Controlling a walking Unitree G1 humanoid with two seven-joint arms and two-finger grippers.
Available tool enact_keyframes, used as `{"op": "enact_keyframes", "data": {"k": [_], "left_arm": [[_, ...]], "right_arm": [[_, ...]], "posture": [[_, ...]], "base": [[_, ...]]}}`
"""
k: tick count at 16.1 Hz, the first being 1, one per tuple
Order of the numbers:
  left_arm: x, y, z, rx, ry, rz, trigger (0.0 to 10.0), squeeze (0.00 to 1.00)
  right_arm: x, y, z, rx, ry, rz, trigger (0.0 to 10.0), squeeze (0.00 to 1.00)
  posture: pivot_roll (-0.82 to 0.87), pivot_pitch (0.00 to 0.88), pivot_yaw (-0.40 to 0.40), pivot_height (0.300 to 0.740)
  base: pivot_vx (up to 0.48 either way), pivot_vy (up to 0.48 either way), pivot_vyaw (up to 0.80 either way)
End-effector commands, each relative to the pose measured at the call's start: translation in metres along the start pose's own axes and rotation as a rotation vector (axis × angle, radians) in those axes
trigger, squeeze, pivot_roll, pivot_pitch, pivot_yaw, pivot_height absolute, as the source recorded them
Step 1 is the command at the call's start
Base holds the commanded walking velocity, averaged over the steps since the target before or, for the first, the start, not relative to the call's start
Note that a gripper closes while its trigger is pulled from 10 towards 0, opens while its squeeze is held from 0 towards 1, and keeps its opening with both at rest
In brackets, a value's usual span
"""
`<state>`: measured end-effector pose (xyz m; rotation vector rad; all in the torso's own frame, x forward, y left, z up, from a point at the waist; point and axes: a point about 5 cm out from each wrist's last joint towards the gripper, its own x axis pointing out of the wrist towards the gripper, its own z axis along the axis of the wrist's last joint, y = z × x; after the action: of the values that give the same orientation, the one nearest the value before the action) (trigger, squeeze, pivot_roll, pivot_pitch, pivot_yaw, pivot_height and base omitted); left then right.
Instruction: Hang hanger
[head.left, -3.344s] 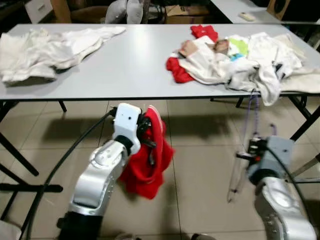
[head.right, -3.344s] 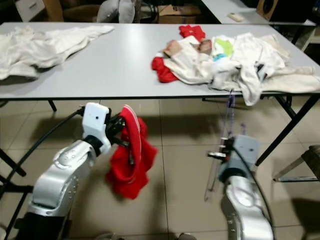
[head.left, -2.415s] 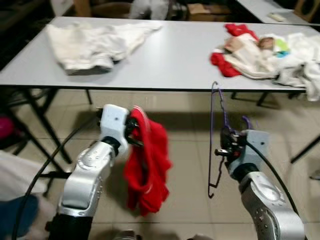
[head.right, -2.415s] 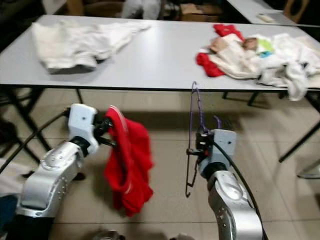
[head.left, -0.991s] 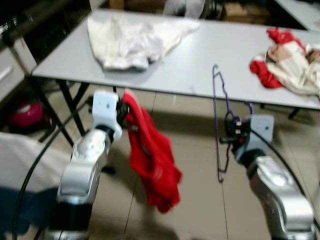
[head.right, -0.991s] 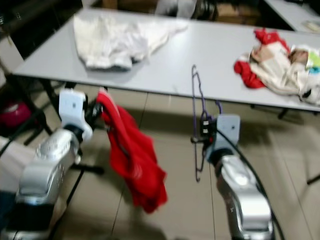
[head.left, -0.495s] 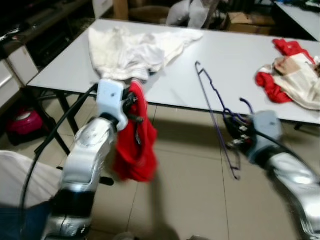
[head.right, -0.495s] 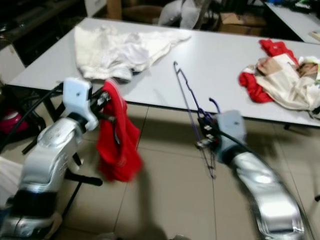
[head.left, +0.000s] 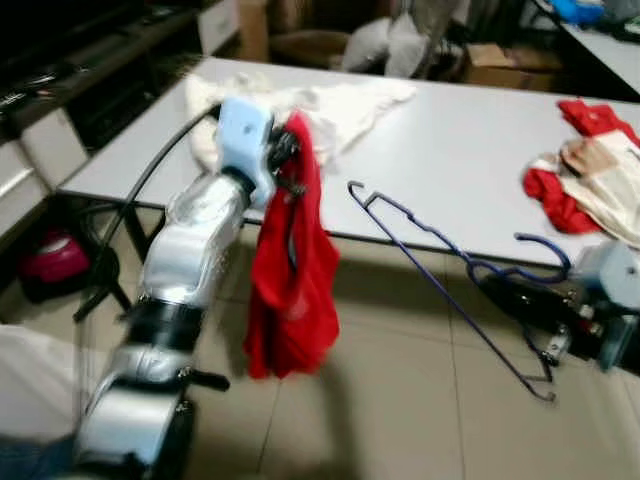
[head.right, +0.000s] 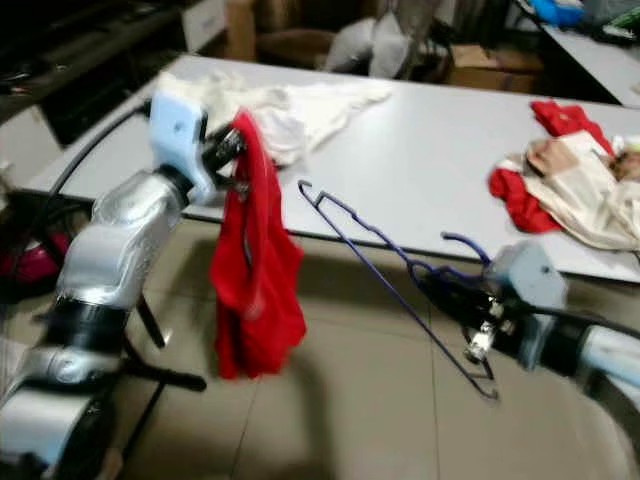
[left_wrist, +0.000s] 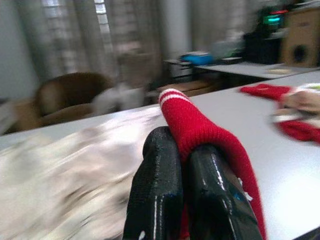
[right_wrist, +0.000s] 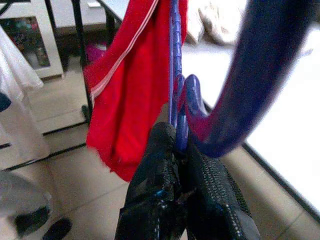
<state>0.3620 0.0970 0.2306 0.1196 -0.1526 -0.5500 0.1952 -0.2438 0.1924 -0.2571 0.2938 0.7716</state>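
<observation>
Cabinets stood at the far left, with a pink thing on the floor below them, too blurred to name. Next came the left arm, raised in front of the table, its cable looping up behind it. The left gripper was pinched on the striped edge of a red garment, its two fingers pressed close with the cloth folded over them. From the grip the garment hung straight down, in front of the table edge and clear of the floor.

White cloth lay bunched on the table behind the left gripper. Boxes and other clutter sat beyond the far edge.

Right of the garment, a blue hanger slanted through the air in front of the table. Its thin frame reached up and left toward the garment, near it but not touching in the eye views; in the right wrist view it overlapped the red cloth. Its hook curled just above the right gripper. That gripper was clamped on the hanger's neck below the hook, fingers tight on either side of the wire.

Farthest right, a pile of red and cream clothes lay on the table, well apart from the hanger.
</observation>
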Motion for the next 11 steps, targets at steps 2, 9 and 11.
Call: {"op": "enact_keyframes", "data": {"k": [2, 9, 11], "left_arm": [[0.006, 0.01, 0.022, 0.044, -0.077, -0.001, 10.0, 0.0], [0.012, 0.006, 0.043, 0.002, -0.17, -0.047, 10.0, 0.0], [0.012, 0.005, 0.052, -0.005, -0.198, -0.068, 10.0, 0.0]], "right_arm": [[-0.007, 0.004, 0.012, -0.007, -0.033, 0.063, 10.0, 0.0], [0.007, 0.02, 0.003, -0.007, 0.026, 0.149, 10.0, 0.0], [0.009, 0.021, 0.002, -0.006, 0.042, 0.168, 10.0, 0.0]], "posture": [[0.04, 0.0, 0.004, 0.74], [0.04, 0.0, 0.002, 0.74], [0.04, 0.0, 0.002, 0.74]], "base": [[0.373, 0.0, 0.0], [0.402, 0.0, 0.0], [0.405, 0.0, 0.0]]}}
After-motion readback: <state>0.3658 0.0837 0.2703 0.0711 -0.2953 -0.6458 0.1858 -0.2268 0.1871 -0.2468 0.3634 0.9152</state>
